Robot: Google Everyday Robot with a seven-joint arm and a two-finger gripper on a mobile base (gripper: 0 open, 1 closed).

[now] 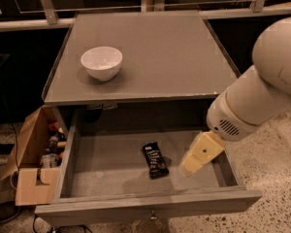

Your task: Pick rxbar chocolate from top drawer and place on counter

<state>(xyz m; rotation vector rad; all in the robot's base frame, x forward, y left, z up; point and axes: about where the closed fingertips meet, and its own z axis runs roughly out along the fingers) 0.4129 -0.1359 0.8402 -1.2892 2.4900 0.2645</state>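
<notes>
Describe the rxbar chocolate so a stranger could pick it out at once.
Below the grey counter holding a white bowl, the top drawer stands pulled open. On its floor, near the middle, lies the rxbar chocolate, close beside the robot's cream claw. It is the only loose item in the drawer: small, flat, black-wrapped with white lettering.

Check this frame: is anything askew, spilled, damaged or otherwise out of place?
Nothing spilled or broken. The small black-wrapped snack bar lies at a slant on the floor of the open grey drawer, with the cream gripper to its right, apart from it. An open brown cardboard box of clutter sits beside the drawer on the left.
</notes>
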